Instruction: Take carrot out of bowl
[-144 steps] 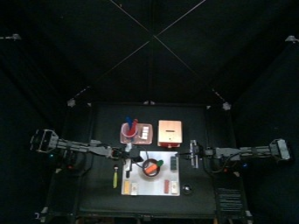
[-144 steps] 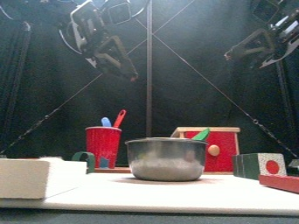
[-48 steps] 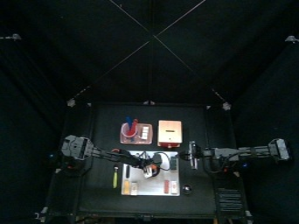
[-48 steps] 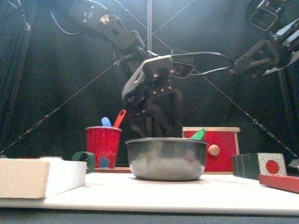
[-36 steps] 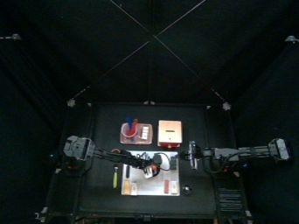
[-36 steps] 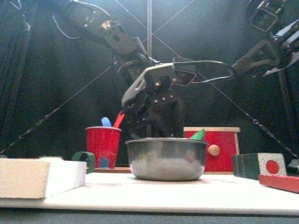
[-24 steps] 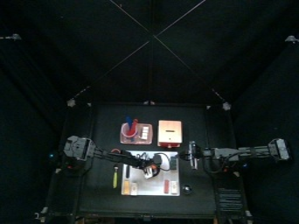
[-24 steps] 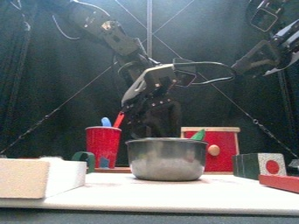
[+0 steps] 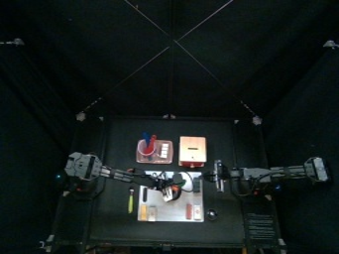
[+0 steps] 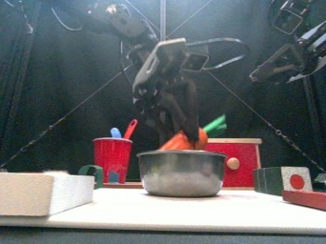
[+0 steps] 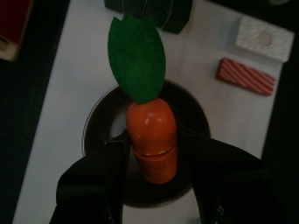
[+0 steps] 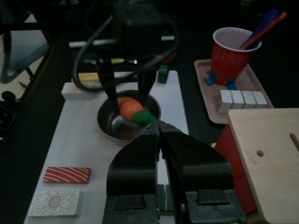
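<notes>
The left tool pinches the carrot, lifted just above the bowl but not clear of its rim; carrying it aside to the desk remains. The right tool rests pressed together, well right of the bowl.

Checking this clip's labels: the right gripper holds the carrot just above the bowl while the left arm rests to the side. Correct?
No, the arms are swapped. The left gripper holds the carrot just above the bowl, as the left wrist view shows, while the right arm rests to the side.
</notes>
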`<action>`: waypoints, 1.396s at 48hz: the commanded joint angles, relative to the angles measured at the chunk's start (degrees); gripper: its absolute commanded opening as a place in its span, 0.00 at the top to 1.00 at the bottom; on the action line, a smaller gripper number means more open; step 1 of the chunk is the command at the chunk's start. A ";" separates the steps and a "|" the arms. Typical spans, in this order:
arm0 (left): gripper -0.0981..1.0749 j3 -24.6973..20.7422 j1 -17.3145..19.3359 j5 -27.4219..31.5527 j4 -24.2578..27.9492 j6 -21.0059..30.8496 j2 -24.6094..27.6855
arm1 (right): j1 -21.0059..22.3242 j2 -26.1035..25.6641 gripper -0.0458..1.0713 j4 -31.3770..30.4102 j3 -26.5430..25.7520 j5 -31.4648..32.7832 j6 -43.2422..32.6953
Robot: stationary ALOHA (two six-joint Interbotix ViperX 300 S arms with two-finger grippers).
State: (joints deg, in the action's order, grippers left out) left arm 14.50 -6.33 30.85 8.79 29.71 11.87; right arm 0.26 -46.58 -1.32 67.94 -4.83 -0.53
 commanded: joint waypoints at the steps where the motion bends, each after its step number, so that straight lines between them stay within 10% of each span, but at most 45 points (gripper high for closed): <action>1: 0.33 -0.44 0.79 0.88 0.00 -0.09 -5.36 | 0.00 0.18 0.91 0.09 -0.70 -0.26 0.00; 31: 0.34 20.13 4.13 0.62 -10.46 17.58 -22.76 | -0.09 0.18 0.91 0.26 -0.35 0.70 -0.09; 52: 0.34 27.69 3.34 -17.84 -19.51 26.81 -18.37 | 0.09 0.70 0.91 0.53 -0.35 1.05 0.00; 67: 0.34 28.39 2.29 -18.37 -23.91 27.07 -14.77 | 0.09 0.88 0.91 0.62 -0.09 2.11 0.00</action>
State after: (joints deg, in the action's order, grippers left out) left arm 43.42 -3.52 12.92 -14.33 56.69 -2.90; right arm 0.26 -45.97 -0.79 68.38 -2.55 -0.53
